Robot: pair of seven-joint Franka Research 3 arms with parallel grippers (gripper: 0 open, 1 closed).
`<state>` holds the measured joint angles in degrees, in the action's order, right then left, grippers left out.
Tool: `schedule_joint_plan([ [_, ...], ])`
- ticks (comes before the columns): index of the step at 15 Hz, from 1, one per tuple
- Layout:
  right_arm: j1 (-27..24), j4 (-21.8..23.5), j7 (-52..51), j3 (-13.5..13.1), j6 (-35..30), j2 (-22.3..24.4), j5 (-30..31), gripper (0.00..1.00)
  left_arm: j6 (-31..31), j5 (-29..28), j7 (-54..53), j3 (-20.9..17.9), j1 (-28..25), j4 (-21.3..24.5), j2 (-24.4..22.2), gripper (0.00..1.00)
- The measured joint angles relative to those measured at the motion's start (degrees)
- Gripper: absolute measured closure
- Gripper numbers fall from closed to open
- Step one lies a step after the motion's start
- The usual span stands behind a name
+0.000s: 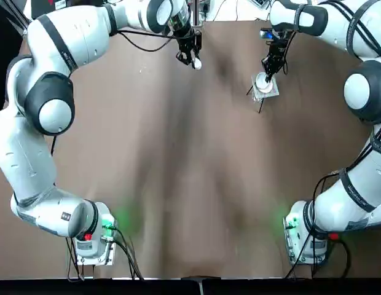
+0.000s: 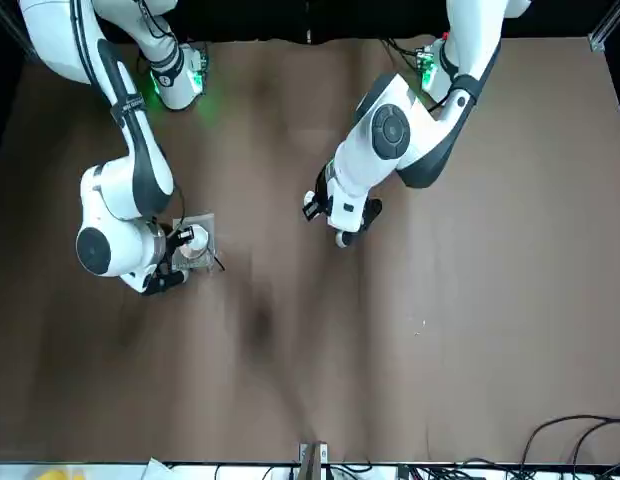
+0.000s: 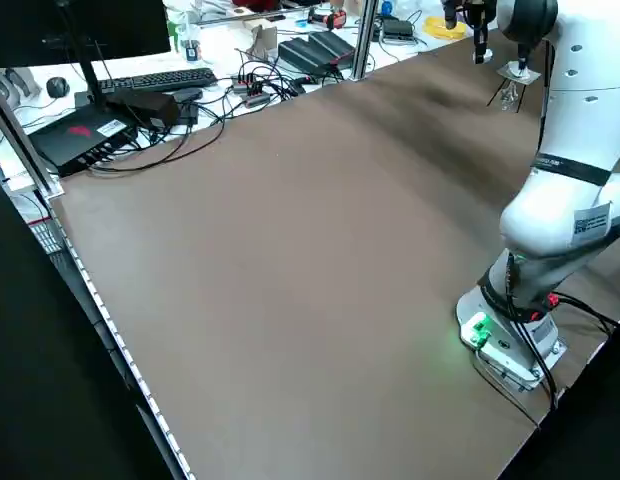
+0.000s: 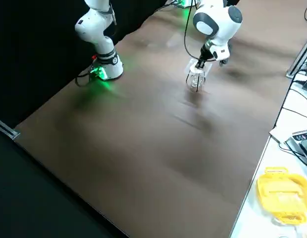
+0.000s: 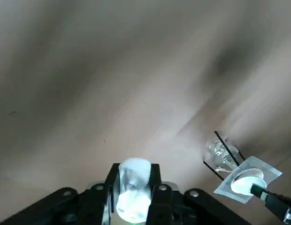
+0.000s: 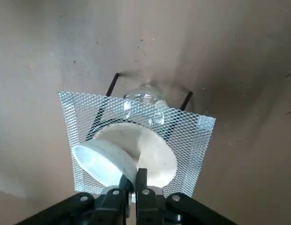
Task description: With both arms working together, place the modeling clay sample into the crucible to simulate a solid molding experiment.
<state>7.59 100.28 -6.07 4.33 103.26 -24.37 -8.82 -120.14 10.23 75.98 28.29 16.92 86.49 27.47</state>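
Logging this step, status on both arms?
Left end effector: gripping off-white clay lump. Right: pinching white ceramic cup over grey mesh plate.

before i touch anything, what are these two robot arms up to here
The left tool holds the modeling clay sample between its fingers, above the table near its far edge. Off to its right, the right tool grips the wall of the crucible, tilted over the white round centre of the mesh plate on its black-legged stand. The clay is not in the crucible yet.
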Motion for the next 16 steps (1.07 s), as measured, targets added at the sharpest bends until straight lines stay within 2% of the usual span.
schedule_joint_plan([
  [3, 0.11, -0.43, 0.01, 0.09, -0.41, 0.00, -1.58, 0.93, -0.78, 0.00, 0.00, 0.00, 0.01, -0.11, 0.00, 0.70],
  [7, 1.31, -1.79, 0.85, 0.25, -1.33, 0.00, -11.70, 0.93, -1.49, 0.00, 0.00, 0.00, 0.30, -0.12, 0.00, 0.70],
  [10, 3.89, -2.34, 6.76, 0.37, -1.40, 0.00, -17.91, 0.93, -2.16, 0.00, 0.13, 0.00, 0.34, -0.12, 0.01, 0.70],
  [11, 6.26, -2.37, 12.22, 0.41, -1.40, -0.16, -21.65, 0.93, -2.56, 0.00, 1.15, 0.00, 0.34, -0.13, 0.05, 0.70],
  [16, 10.84, -2.43, 21.28, 0.44, -1.20, -1.31, -28.23, 0.93, -4.26, 0.00, 3.87, -0.01, 1.31, -0.13, 0.89, 0.70],
])
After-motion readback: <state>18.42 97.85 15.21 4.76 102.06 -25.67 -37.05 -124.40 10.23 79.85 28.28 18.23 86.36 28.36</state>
